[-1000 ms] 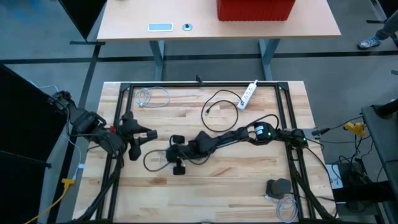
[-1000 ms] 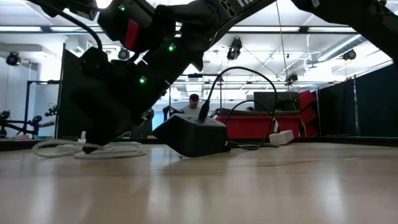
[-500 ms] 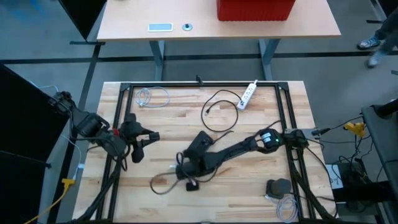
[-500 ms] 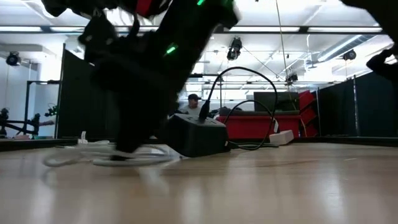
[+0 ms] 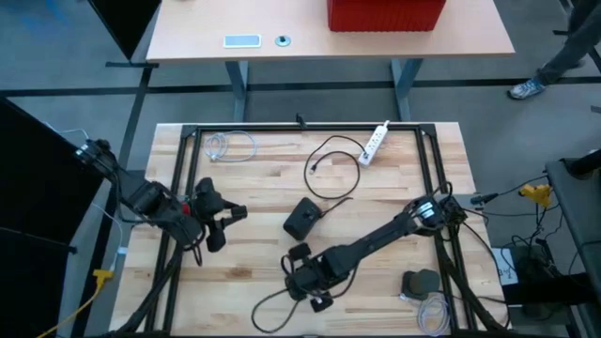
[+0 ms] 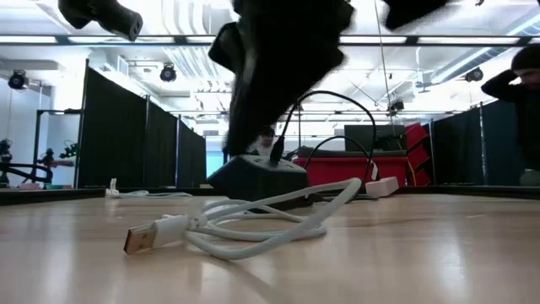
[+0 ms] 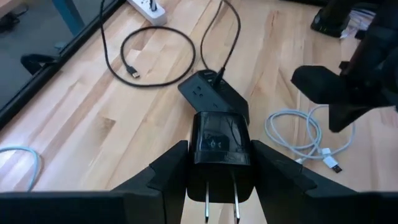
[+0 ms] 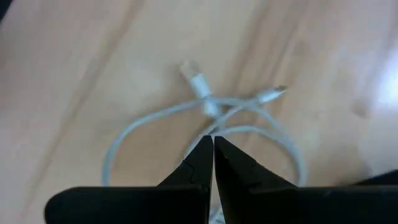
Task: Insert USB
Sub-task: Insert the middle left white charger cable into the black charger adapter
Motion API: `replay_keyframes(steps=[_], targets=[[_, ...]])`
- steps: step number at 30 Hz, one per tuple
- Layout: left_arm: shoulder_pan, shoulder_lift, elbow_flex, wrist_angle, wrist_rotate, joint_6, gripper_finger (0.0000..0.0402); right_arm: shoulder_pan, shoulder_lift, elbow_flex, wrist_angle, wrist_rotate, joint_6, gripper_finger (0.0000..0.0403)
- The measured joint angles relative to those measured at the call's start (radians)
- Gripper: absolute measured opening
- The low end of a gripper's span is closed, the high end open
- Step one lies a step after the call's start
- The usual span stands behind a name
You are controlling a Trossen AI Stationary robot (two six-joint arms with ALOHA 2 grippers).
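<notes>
USB cable [image 6: 253,221]: white, loosely coiled, lying flat on the wooden table [image 5: 376,216] directly below the right gripper [image 8: 213,152]. One USB-A plug [image 6: 145,238] rests on the boards clear of the coil; a second, smaller connector [image 8: 272,94] shows in the right wrist view just past the fingertips. The cable's tail runs on toward the near table edge.

Right gripper: low over the coil, fingers [image 8: 200,163] pressed together with nothing seen between them. The tips are clear of the cable.

Left gripper [image 7: 219,158]: raised off the table, well apart from the right gripper, fingers [image 7: 171,163] pinching a black wall charger [image 7: 219,142] by its sides. The charger's two metal prongs [image 7: 221,200] point back toward the wrist.

Black outlet box [image 7: 211,94]: on the table ahead of the left gripper, between the two grippers, with a black cord [image 7: 227,37] plugged into it.

Black USB cable [image 7: 149,59]: looped on the table beyond the outlet box, free plug end lying loose.

White power strip [image 5: 376,143]: beyond the black loop, at the far side of the table.

Second white cable [image 5: 230,145]: coiled at the far corner on the left arm's side.

Round grey object [image 5: 421,282]: near the right arm's base, another white cable coiled just beside it.

Person [image 5: 554,61]: legs visible on the floor beyond the table.
</notes>
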Motion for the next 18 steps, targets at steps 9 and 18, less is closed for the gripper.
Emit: replay_keyframes(steps=[9,18], targets=[[-0.015,0.04,-0.125,0.259,0.055,-0.013,0.0146,0.0,0.033,-0.019,0.191,-0.02,-0.179,0.0055],[-0.049,0.049,-0.154,0.31,0.081,-0.072,0.0146,-0.024,0.068,-0.033,0.184,-0.028,-0.21,0.0133]])
